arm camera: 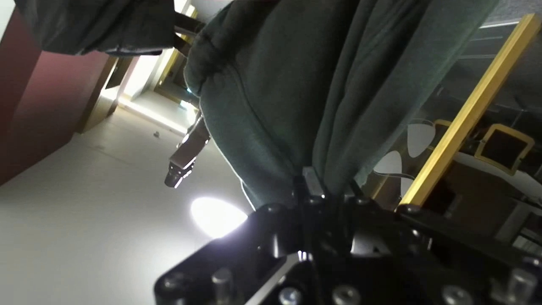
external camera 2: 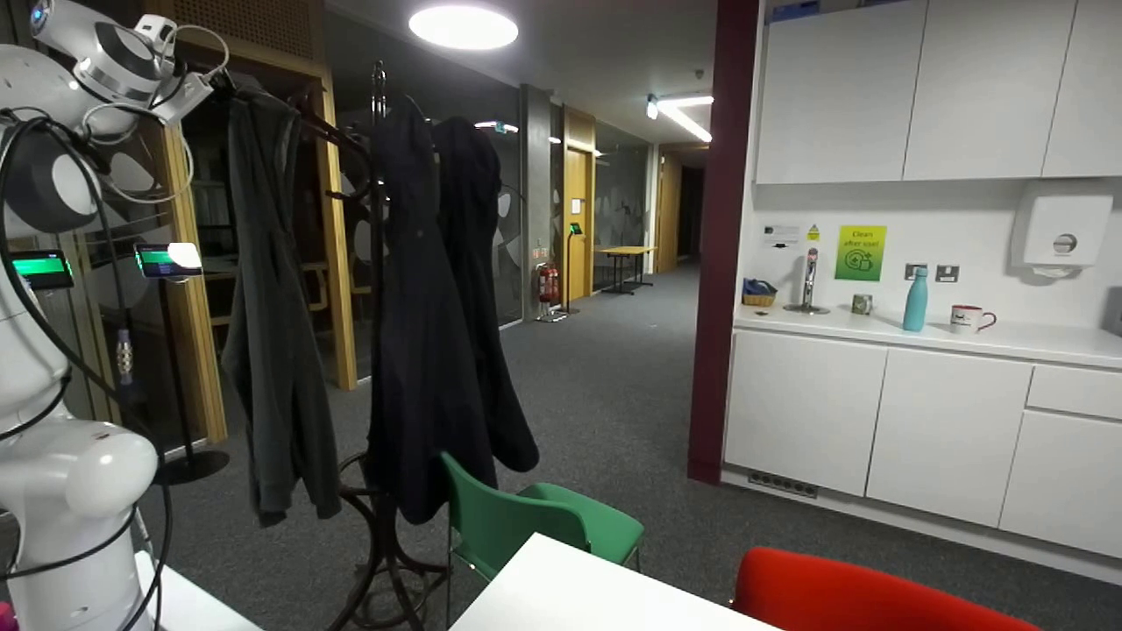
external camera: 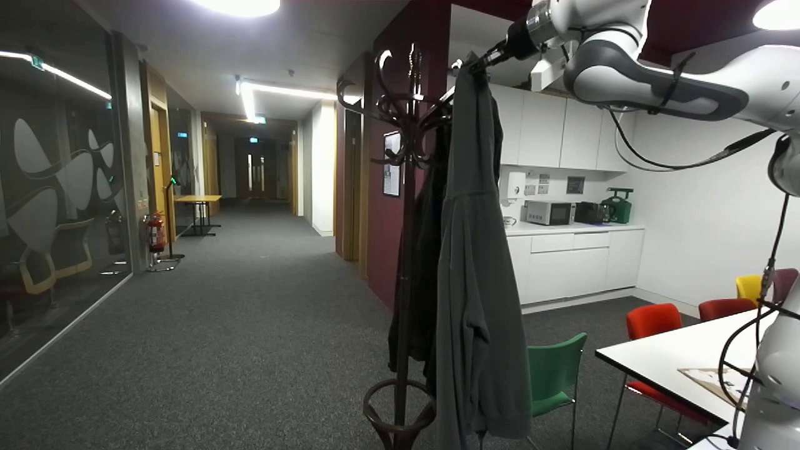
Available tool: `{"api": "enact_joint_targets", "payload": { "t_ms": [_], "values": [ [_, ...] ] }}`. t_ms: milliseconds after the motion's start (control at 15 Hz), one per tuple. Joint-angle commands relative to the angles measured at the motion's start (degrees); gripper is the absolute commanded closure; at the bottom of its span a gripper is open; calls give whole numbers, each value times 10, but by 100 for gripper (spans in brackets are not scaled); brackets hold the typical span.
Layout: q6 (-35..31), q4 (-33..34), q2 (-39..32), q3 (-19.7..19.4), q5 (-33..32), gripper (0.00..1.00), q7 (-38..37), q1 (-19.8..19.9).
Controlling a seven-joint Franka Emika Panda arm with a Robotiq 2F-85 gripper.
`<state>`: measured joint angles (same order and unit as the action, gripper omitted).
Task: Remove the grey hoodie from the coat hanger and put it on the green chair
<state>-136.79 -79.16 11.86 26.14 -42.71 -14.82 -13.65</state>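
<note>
One grey hoodie [external camera: 481, 269], top clamped in the jaws, hangs below the gripper [arm camera: 333, 186], just right of the coat hanger [external camera: 405, 262] in an exterior view!

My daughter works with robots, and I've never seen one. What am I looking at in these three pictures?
This is a white robot arm, jointed, ending in a gripper, a two-fingered pincer. Two pictures come from cameras out in the room; the third comes from its wrist, tilted, so a ceiling lamp appears low down. The gripper pinches a grey hoodie near its top, beside a coat stand where dark coats hang. I can't tell whether the stand also bears the hoodie. A green chair stands nearby. On the kitchen counter are a teal bottle and a red-handled mug.
</note>
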Motion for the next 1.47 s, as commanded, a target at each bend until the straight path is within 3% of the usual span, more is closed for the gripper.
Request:
{"api": "enact_joint_targets", "payload": {
  "t_ms": [0, 800, 1400],
  "values": [
    [34, -40, 58, -29, 45, 98, 11, 0],
    [187, -159, 178, -96, 121, 98, 6, 69],
    [196, -214, 244, -148, 105, 98, 17, 137]
  ]
}}
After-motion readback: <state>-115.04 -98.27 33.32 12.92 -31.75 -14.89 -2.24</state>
